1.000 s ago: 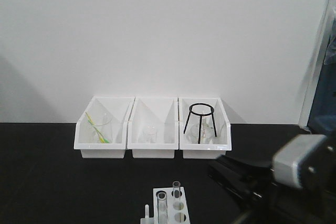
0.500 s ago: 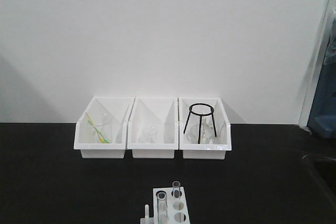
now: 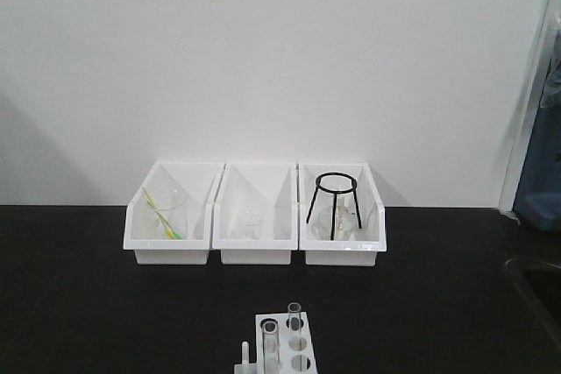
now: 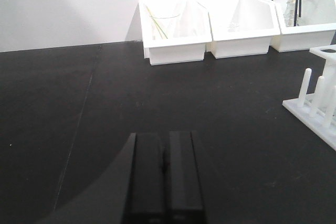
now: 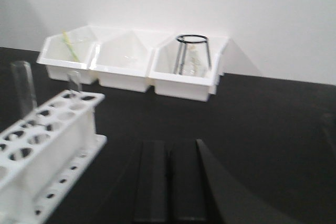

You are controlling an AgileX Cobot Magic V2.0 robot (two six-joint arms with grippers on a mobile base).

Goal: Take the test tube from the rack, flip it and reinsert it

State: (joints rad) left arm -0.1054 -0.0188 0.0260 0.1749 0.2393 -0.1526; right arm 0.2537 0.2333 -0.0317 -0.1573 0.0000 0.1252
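— Black, matte and flat-sided: the left gripper (image 4: 165,179) has its fingers pressed together, low over the dark surface (image 4: 105,129). And the right?

— Same pose. The right gripper (image 5: 168,182) is closed on nothing, level above the surface, with the rack (image 5: 47,140) just to its left.

— White plastic?

— Yes, round holes on top, pegs along one side (blurred in the right wrist view). Two clear glass test tubes (image 3: 270,343) stand upright in it.

— Farther back?

— Three white bins (image 3: 257,216) against the wall; the right one holds a black wire tripod (image 3: 335,194).
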